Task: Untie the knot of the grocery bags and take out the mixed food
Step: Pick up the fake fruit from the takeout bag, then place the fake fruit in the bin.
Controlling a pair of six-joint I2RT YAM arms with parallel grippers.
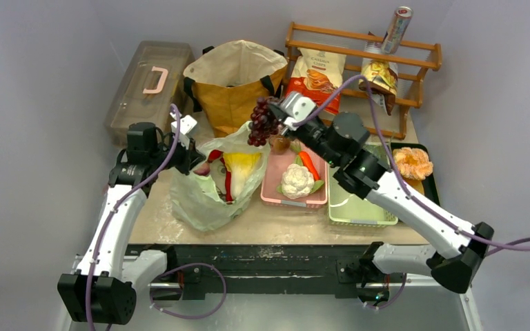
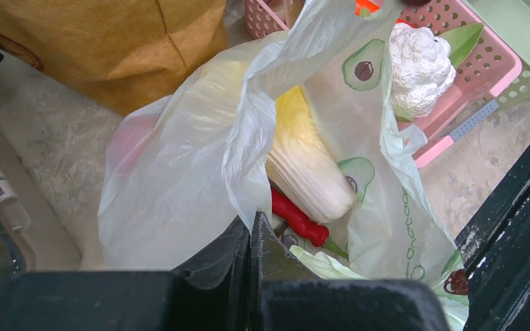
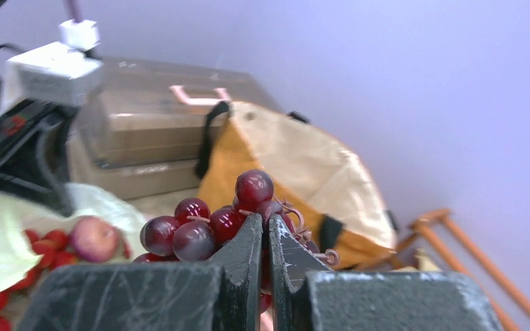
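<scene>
The pale-green plastic bag (image 1: 203,200) lies open on the table; no knot shows. My left gripper (image 1: 194,155) is shut on a fold of the bag's film (image 2: 179,158) at the mouth. Inside lie a yellow-white cabbage (image 2: 310,172), a red chilli (image 2: 297,221) and red fruits (image 3: 93,238). My right gripper (image 1: 281,127) hangs above the bag's right side, shut on a bunch of dark grapes (image 1: 262,121) held in the air, its jaws pinching the bunch (image 3: 200,231). The mustard-brown tote (image 1: 231,89) stands open behind.
A pink basket (image 1: 297,202) right of the bag holds a cauliflower (image 1: 297,181) and a carrot (image 1: 308,164). A green basket (image 1: 359,207) and a black tray (image 1: 428,186) lie further right. At the back stand a wooden rack (image 1: 359,41) with chip bags and a can, and a lidded box (image 1: 145,86).
</scene>
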